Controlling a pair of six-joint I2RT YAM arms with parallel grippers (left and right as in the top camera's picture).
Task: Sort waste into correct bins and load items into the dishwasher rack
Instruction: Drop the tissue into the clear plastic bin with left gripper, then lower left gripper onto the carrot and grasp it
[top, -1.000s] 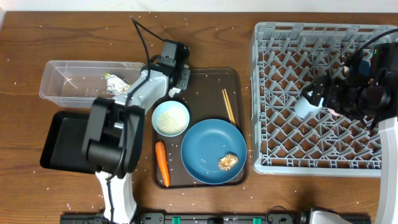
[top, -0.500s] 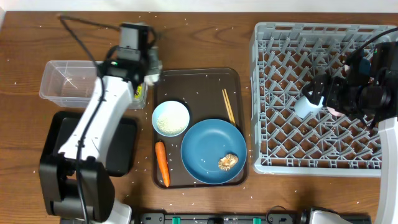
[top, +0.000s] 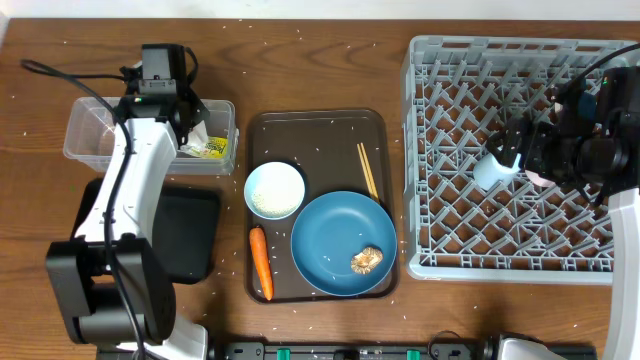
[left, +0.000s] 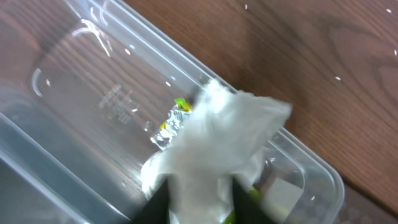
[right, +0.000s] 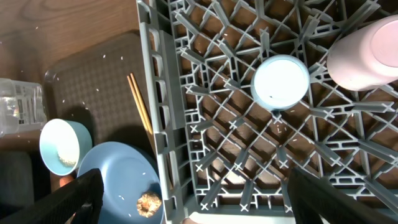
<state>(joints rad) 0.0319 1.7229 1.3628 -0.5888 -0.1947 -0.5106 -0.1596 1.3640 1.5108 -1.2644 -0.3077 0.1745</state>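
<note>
My left gripper (top: 188, 132) hangs over the right end of the clear tub (top: 90, 118) and is opening to let go of crumpled white paper (left: 214, 140). The yellow-green wrapper (top: 213, 148) lies in the tub below it and also shows in the left wrist view (left: 170, 121). My right gripper (right: 194, 180) is open and empty above the grey rack (top: 414, 170). The rack holds the light blue cup (right: 281, 82) and the pink cup (right: 367, 53). The light blue bowl (top: 274, 190) with rice, blue plate (top: 335, 235), brown lump (top: 367, 259), carrot (top: 260, 262) and chopsticks (top: 367, 170) lie on the brown serving tray (top: 320, 125).
The black tray (top: 195, 235) lies in front of the tub, partly under my left arm. Rice grains are scattered over the wooden table (top: 330, 60). The rack fills the right side.
My left arm has swung left from the serving tray's back edge to over the clear tub, carrying the paper. The right arm has not moved.
</note>
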